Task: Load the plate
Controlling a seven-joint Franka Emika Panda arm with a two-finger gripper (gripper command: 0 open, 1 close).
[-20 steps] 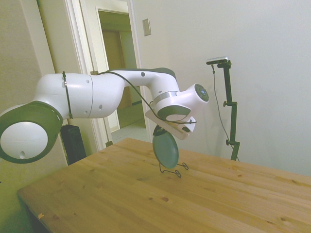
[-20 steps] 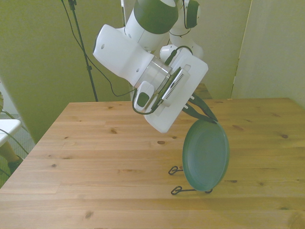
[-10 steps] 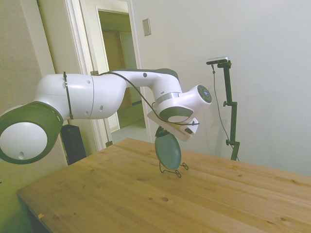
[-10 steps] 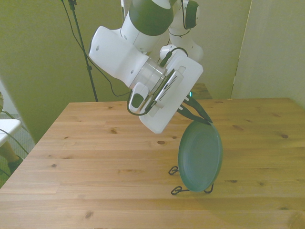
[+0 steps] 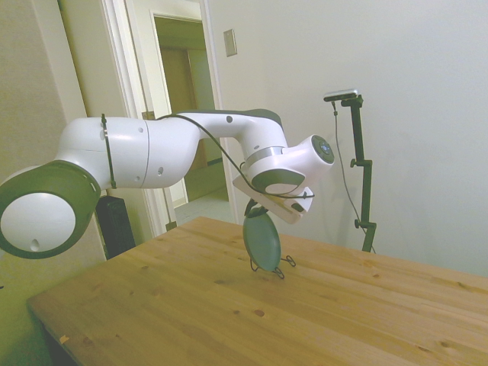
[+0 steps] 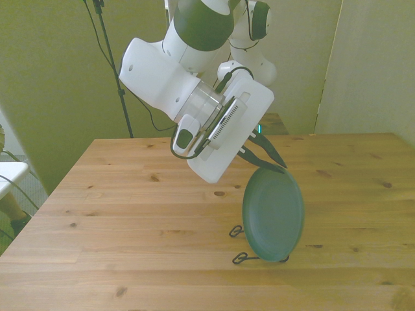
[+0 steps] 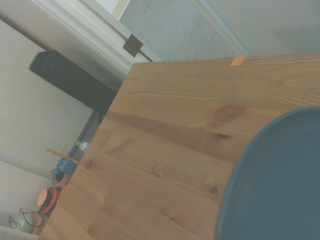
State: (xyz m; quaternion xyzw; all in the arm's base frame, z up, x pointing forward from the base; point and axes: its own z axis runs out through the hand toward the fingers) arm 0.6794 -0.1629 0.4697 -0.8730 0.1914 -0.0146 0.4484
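Plate [image 6: 273, 215] stands on edge in wire rack [image 6: 241, 258], nearly loaded. Gripper [image 6: 264, 160] jaws pinch its top rim; release & retreat up.

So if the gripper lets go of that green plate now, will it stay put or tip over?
The plate stands on edge in a thin wire stand, so it probably stays. A sideways nudge could likely roll or tip it. It looks rigid, and the gripper pinches only its top rim.
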